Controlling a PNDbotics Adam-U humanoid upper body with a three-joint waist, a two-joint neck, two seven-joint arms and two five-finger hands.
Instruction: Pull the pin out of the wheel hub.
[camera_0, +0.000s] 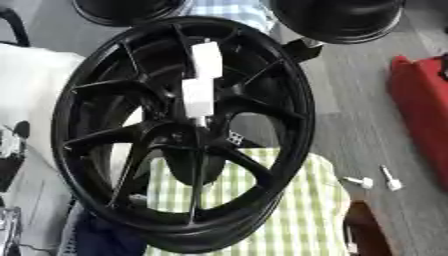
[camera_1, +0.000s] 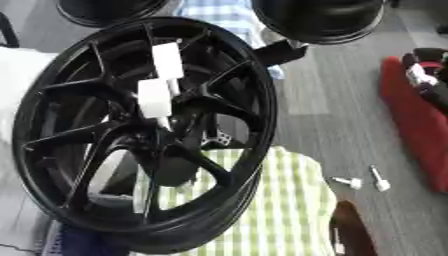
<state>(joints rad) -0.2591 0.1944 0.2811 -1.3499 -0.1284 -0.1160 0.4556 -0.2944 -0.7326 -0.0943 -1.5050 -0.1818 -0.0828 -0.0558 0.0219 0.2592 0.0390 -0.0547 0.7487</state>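
A black spoked wheel (camera_0: 179, 135) stands tilted on its rim and fills the middle of both eye views. From its hub (camera_0: 199, 137) a white pin (camera_0: 198, 97) sticks out toward me, a thin shaft joining it to the hub. A second white block (camera_0: 206, 59) sits just above the pin, over the upper spokes. No hand touches the pin or the wheel. At the left edge of the left eye view a black and silver part (camera_0: 9, 155) shows, perhaps my left hand. My right hand is partly in view at the right edge.
The wheel rests on a green-and-white checked cloth (camera_0: 289, 210). Two loose white pins (camera_0: 359, 181) (camera_0: 390, 180) lie on the grey floor to the right. Two more black wheels (camera_0: 341, 17) (camera_0: 131, 10) stand at the top. A red object (camera_0: 424, 110) lies at the right edge.
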